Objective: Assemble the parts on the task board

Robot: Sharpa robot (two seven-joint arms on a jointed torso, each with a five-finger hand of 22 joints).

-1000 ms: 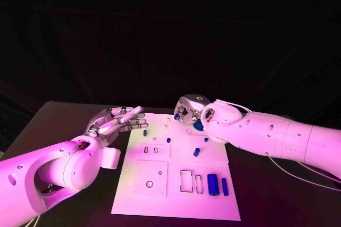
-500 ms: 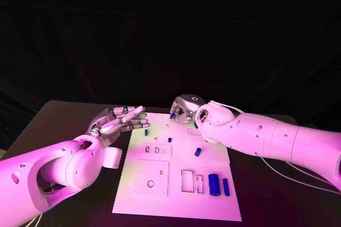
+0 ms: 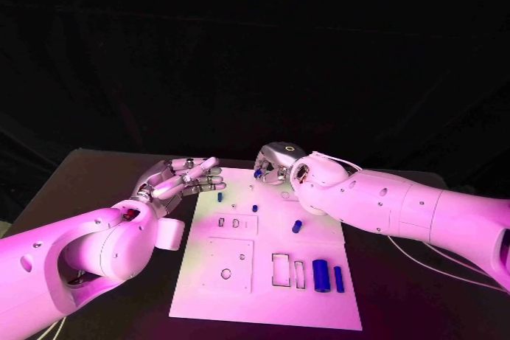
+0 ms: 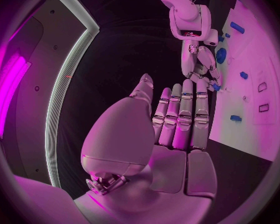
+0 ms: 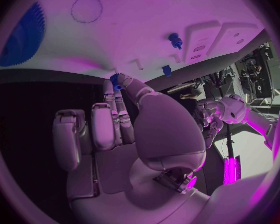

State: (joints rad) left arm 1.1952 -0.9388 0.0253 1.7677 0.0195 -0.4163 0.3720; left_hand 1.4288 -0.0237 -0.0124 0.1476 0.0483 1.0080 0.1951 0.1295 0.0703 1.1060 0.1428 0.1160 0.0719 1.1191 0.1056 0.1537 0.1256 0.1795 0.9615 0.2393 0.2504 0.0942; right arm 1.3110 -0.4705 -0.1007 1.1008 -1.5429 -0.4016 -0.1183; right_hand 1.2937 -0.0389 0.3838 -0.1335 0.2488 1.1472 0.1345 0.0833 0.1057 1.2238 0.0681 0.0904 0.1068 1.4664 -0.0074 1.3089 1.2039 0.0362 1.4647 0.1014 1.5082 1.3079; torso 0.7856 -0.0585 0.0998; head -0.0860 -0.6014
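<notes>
Over the far edge of the flat white task board (image 3: 260,266), at about twelve o'clock, the silver right hand (image 3: 274,165) pinches a small blue toothed part (image 5: 117,80) between fingertips, while the silver left hand (image 3: 183,179) hovers at ten o'clock, fingers straight, holding nothing.

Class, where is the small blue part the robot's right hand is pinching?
In the head view the small blue part sits in the right hand, at the far edge of the task board, right of the open left hand.
</notes>
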